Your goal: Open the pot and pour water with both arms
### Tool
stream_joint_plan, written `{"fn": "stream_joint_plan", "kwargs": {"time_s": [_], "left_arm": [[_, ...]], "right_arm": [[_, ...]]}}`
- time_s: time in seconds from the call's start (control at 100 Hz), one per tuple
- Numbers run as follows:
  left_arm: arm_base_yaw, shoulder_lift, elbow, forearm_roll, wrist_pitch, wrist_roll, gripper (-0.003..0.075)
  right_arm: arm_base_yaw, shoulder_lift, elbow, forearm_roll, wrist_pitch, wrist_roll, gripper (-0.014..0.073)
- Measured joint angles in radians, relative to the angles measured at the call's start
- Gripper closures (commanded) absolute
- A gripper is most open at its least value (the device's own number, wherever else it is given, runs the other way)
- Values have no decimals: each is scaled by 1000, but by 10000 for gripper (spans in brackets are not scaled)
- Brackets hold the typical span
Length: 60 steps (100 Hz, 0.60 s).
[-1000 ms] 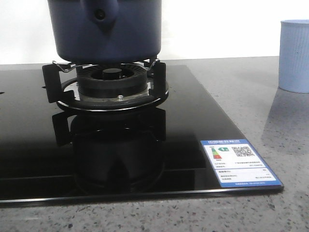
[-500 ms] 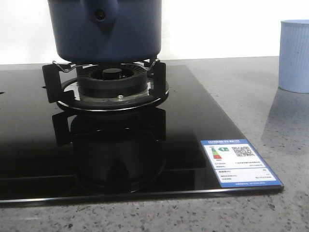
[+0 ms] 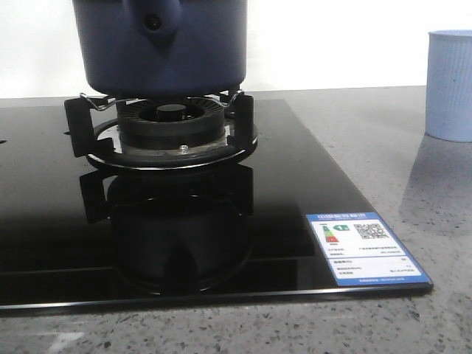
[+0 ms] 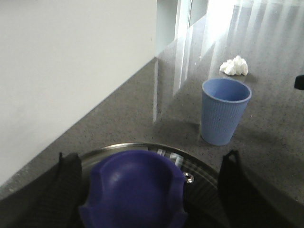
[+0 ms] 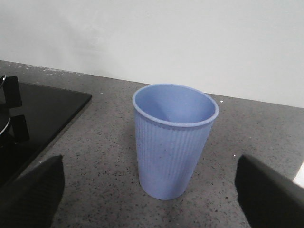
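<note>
Neither of our arms shows in the front view. Our left gripper (image 4: pixel 151 190) has its jaws spread wide, one dark finger (image 4: pixel 66 190) at each side of its wrist view. Our right gripper (image 5: pixel 152 199) likewise stands wide open, with only its dark fingertips (image 5: pixel 33 194) visible at the lower corners.

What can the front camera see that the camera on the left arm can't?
Only the front view shows the pot's dark blue side with its holed handle stub, the burner under it, the black glass hob and the energy label sticker.

Only the left wrist view shows the pot's lid with its blue knob from above, the left gripper with its fingers spread either side of the knob, and a crumpled white tissue.

Both show the pale blue ribbed cup standing upright on the grey speckled counter.
</note>
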Motion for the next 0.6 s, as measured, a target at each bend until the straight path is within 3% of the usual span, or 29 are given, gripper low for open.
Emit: {"fn": "stream_joint_plan", "kwargs": {"time_s": [0.06, 0.15, 0.24, 0.27, 0.41, 0.6], "left_arm": [[37, -40, -12, 0, 16, -22, 295], [105, -108, -24, -2, 28, -64, 461], [180, -171, -28, -2, 32, -87, 678], [210, -196, -28, -4, 32, -94, 745], [325, -287, -28, -4, 32, -113, 741], [432, -409, -28, 23, -61, -205, 741]], "right_arm": [[0, 0, 0, 3, -23, 0, -66], [0, 0, 0, 49, -65, 0, -15], [0, 0, 0, 129, -105, 0, 146], [0, 0, 0, 150, -118, 0, 239], [0, 0, -13, 197, -171, 0, 674], [5, 0, -95, 204, -152, 1, 660]]}}
